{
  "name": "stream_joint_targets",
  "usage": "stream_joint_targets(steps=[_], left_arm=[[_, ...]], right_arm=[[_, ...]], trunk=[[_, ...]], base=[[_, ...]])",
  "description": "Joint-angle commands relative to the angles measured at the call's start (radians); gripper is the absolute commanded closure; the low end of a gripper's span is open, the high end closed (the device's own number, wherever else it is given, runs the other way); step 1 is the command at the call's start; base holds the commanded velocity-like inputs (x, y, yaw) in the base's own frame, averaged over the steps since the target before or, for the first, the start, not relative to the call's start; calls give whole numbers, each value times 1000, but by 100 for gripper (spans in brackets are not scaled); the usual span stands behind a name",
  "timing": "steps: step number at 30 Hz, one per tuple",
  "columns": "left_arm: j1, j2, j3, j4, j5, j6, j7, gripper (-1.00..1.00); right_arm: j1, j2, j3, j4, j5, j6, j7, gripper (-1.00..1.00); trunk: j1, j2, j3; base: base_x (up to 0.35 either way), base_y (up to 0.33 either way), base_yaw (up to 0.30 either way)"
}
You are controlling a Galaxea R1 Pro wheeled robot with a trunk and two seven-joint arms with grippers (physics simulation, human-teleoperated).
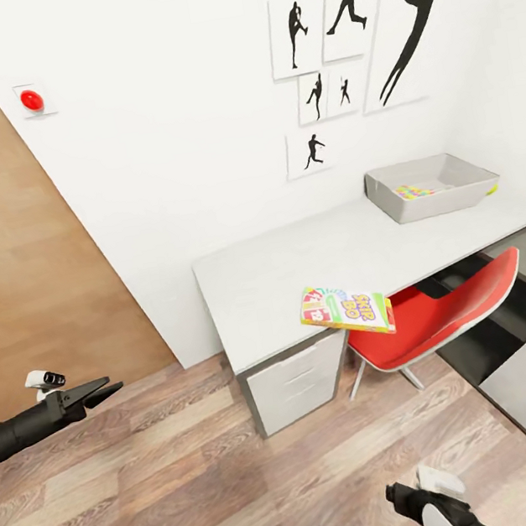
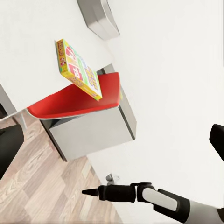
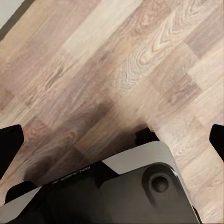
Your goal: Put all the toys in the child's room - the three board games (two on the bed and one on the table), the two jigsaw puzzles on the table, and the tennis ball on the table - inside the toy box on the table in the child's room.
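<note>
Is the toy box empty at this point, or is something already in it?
Not empty: a jigsaw puzzle lies flat on the floor of the toy box. Part of its inside is hidden by the near wall.

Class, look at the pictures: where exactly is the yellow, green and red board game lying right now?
In the head view the board game lies at the front edge of the light-grey table, overhanging it just above the red chair.

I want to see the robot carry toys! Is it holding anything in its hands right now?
No, nothing is held. The left gripper is empty over the floor, and the board game lies on the table.

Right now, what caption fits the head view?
Skip-Bo game box overhanging the desk above a red chair, grey toy box behind.
</note>
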Motion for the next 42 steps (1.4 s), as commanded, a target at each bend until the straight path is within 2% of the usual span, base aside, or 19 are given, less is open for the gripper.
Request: stream_joint_targets(steps=[1,7,13,20,29,33,42], left_arm=[[0,1,0,0,0,11,-3,-100],[0,0,-1,0,0,10,-3,-100],[0,0,-1,0,0,10,-2,-100],[0,0,-1,0,0,10,-1,-100],[0,-1,-2,0,0,9,-1,-100],[0,-1,-2,0,0,9,-1,-100],[0,-1,-2,1,-1,10,1,-100]], right_arm=[[-1,-3,4,5,8,-12,15,-100],[-1,-10,0,18,32,-34,54,-100],[-1,-22,-1,21,35,-57,59,-100],[0,-36,-1,27,33,-90,63,-100],[0,-36,0,28,38,-96,63,-100],[-1,-35,1,28,39,-128,63,-100],[0,-32,8,28,41,-145,63,-100]], trunk=[[0,-2,0],[0,-2,9],[0,-2,19],[0,-2,29],[0,-2,43],[0,-2,50],[0,-2,64]], base=[[-170,44,-76],[-78,13,-76],[-221,1,-77],[-35,0,-80],[-2,0,-87],[0,0,-81],[0,-16,-28]])
